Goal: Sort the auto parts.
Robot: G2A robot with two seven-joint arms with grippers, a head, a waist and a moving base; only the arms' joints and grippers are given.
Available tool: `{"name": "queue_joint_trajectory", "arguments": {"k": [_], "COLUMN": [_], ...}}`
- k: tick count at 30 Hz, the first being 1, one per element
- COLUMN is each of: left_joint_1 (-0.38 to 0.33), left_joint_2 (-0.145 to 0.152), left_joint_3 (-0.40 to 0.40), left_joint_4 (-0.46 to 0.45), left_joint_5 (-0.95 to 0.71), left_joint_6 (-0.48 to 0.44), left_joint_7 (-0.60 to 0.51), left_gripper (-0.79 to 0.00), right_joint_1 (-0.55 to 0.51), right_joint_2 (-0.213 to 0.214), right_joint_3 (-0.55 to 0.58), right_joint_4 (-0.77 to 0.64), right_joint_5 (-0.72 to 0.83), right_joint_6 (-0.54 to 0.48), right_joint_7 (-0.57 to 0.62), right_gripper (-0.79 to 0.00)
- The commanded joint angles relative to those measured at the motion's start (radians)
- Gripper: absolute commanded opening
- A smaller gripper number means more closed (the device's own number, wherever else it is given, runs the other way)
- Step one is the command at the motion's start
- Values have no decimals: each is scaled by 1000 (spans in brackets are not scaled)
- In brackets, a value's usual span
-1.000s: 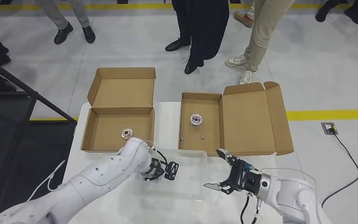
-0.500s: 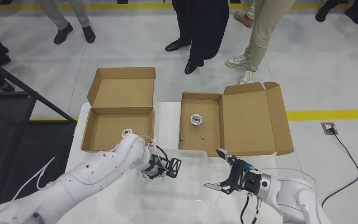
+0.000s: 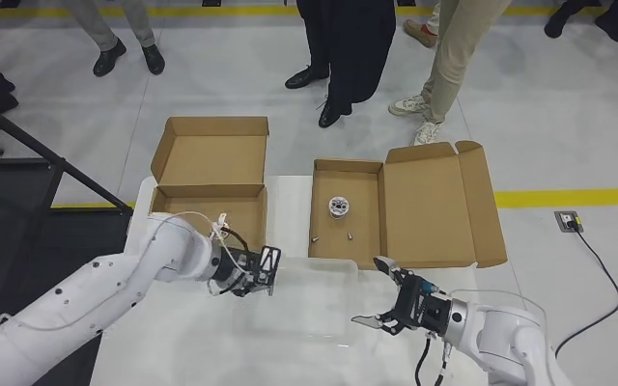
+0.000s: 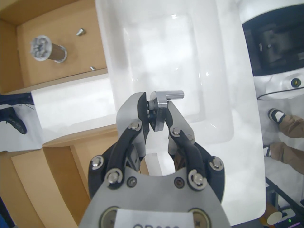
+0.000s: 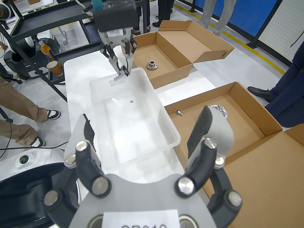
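Note:
My left gripper point(image 4: 156, 106) is shut on a small metal flanged shaft point(image 4: 166, 97) and holds it above the clear plastic tray's point(image 4: 166, 48) end nearest the left cardboard box point(image 3: 198, 227). In the top view that gripper point(image 3: 261, 272) hangs at the tray's point(image 3: 323, 309) left edge. The right wrist view shows it too, the left gripper point(image 5: 124, 70) gripping the shaft point(image 5: 118, 77). A metal flange point(image 5: 152, 65) lies in the left box. The right box point(image 3: 346, 193) holds a cylindrical part point(image 3: 337, 206) and two screws. My right gripper point(image 3: 379, 294) stands open over the tray's right end.
The left box has its lid folded open toward the far side, the right box to the right. A dark speck point(image 5: 131, 101) sits on the tray floor. A black shelf frame point(image 3: 58, 183) stands left of the table. People's legs are beyond the table's far edge.
My left arm has closed its gripper on the shaft and lifted it, moving slightly left and back. The right arm has not moved.

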Motion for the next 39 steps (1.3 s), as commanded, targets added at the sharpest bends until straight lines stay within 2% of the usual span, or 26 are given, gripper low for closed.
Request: {"name": "queue_joint_trajectory", "arguments": {"k": [1,6,10,16,21,24,36,39], "left_joint_1": [38,155,245,367,450,489,489,489], "left_joint_2": [46,130,177,219,240,250,250,244], "left_joint_3": [-65,-182,-254,-326,-363,-372,-372,-385], "left_joint_4": [4,2,19,45,82,80,80,71], "left_joint_5": [2,48,78,131,216,239,239,224], "left_joint_6": [10,62,108,171,231,272,272,289], "left_joint_7": [106,354,573,913,1188,1229,1229,1142], "left_gripper": [-785,-785,-785,-785,-785,-785,-785,-785], "right_joint_1": [0,0,0,0,0,0,0,0], "right_joint_2": [0,0,0,0,0,0,0,0], "right_joint_3": [0,0,0,0,0,0,0,0], "right_joint_4": [0,0,0,0,0,0,0,0], "right_joint_5": [0,0,0,0,0,0,0,0], "right_joint_6": [0,0,0,0,0,0,0,0], "right_joint_7": [0,0,0,0,0,0,0,0], "right_gripper": [0,0,0,0,0,0,0,0]}}
